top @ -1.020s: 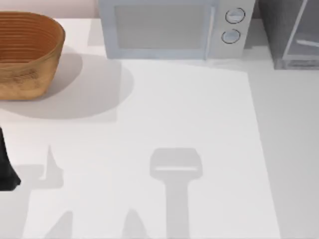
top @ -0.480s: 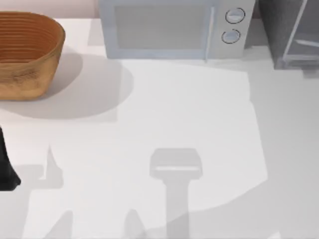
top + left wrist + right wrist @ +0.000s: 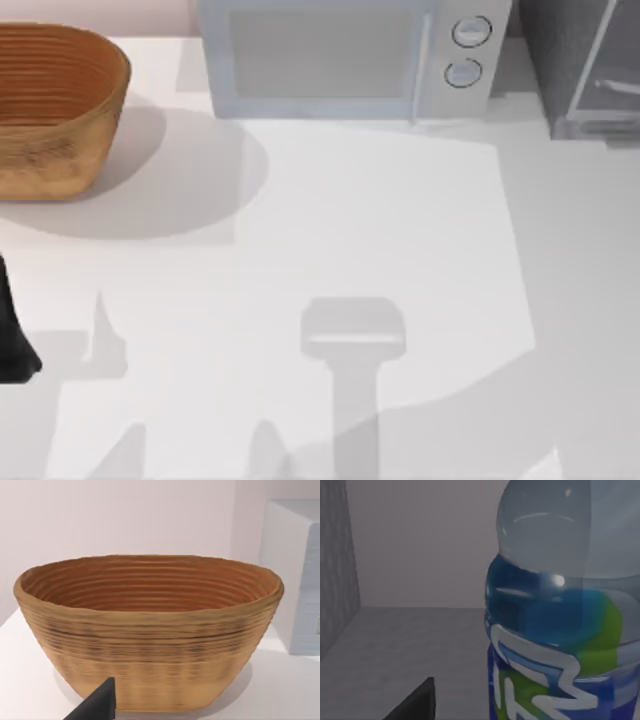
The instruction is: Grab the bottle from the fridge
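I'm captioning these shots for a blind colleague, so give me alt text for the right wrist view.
A clear bottle with a blue, green and white label stands very close to the camera, inside the grey-walled fridge. Its floor and back wall are bare beside the bottle, and a dark tip of the right gripper pokes in at the picture's lower edge.

Left arm (image 3: 12, 335) — table's left edge
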`<act>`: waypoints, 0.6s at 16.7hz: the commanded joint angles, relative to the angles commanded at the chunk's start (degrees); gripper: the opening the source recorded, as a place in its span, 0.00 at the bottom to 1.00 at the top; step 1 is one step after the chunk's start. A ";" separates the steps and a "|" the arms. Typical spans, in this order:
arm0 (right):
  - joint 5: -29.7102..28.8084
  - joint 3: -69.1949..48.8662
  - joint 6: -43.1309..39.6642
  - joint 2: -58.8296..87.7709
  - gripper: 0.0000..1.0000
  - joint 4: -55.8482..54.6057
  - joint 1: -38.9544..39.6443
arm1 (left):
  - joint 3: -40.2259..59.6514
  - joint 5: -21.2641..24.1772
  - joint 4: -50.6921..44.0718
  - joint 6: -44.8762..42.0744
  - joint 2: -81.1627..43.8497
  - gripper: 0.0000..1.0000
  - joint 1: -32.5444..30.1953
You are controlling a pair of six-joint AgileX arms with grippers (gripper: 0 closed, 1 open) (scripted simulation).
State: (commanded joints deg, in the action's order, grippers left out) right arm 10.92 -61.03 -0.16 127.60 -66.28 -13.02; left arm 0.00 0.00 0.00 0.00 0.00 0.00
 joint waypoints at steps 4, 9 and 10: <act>-0.97 -9.82 -0.04 4.55 1.00 4.67 0.90 | 0.00 0.00 0.00 0.00 0.00 1.00 0.00; -1.38 -12.83 -0.06 5.98 1.00 6.63 1.29 | 0.00 0.00 0.00 0.00 0.00 1.00 0.00; -1.38 -12.83 -0.06 5.98 1.00 6.63 1.29 | 0.00 0.00 0.00 0.00 0.00 1.00 0.00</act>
State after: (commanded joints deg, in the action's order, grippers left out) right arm 9.54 -73.86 -0.22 133.58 -59.64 -11.73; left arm 0.00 0.00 0.00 0.00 0.00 0.00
